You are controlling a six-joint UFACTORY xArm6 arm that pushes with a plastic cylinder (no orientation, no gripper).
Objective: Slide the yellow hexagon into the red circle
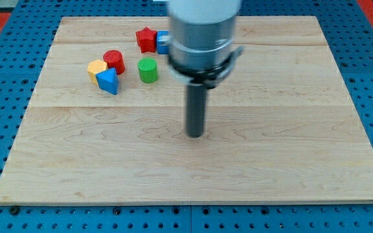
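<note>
The yellow hexagon (pixel 96 68) sits at the view's upper left, touching the red circle (pixel 114 61) on its right. A blue triangle (pixel 108 81) lies against both from below. My tip (pixel 195 134) rests on the board near the middle, well to the right of and below these blocks, touching none of them.
A green circle (pixel 147 70) stands right of the cluster. A red star (pixel 146 39) sits near the top, with a blue block (pixel 162 43) beside it, partly hidden by the arm's grey body (pixel 203 32). The wooden board (pixel 290 162) lies on a blue pegboard.
</note>
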